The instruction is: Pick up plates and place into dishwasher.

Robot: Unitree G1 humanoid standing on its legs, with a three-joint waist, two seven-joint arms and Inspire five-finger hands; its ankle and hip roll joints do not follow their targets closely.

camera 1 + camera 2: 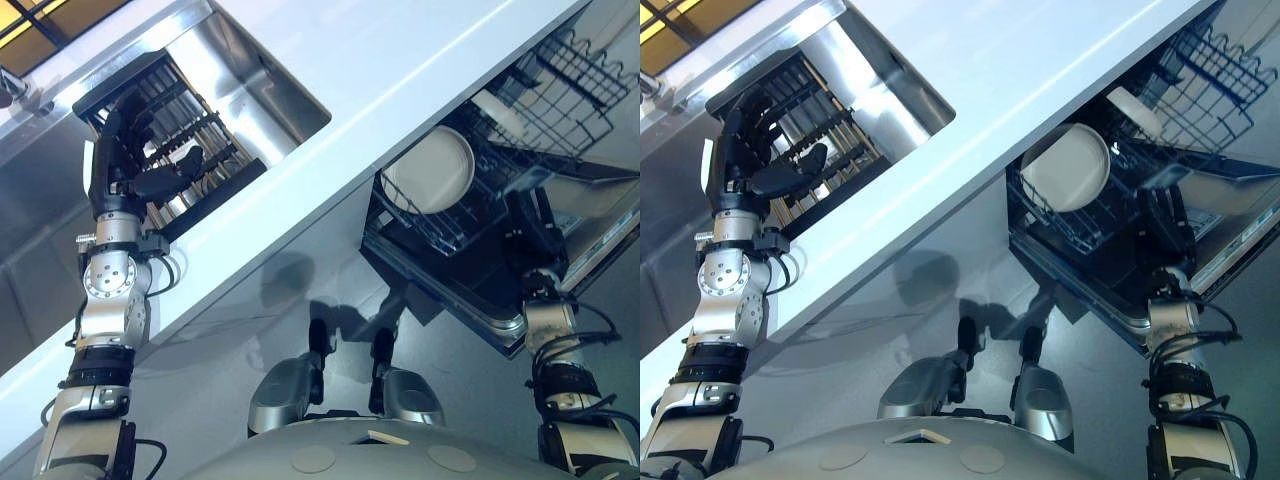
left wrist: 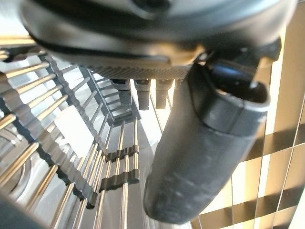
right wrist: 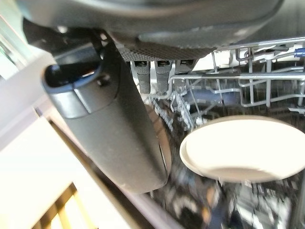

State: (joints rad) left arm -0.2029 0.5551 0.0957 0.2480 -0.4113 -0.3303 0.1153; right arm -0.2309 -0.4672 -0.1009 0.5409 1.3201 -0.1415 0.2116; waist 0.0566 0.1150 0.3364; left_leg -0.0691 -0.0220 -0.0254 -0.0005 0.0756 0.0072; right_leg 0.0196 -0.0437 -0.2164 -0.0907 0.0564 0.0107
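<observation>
Here, a white plate [image 1: 432, 170] lies nearly flat in the dishwasher's lower rack [image 1: 440, 235], with a second plate [image 1: 1132, 110] in the rack beyond it. The right hand [image 1: 528, 225] hangs just beside the first plate, fingers straight, holding nothing. The left hand [image 1: 135, 150] hovers, fingers relaxed and empty, over the drying rack [image 1: 205, 150] in the sink [image 1: 270, 90] set into the white bench [image 1: 400, 70].
</observation>
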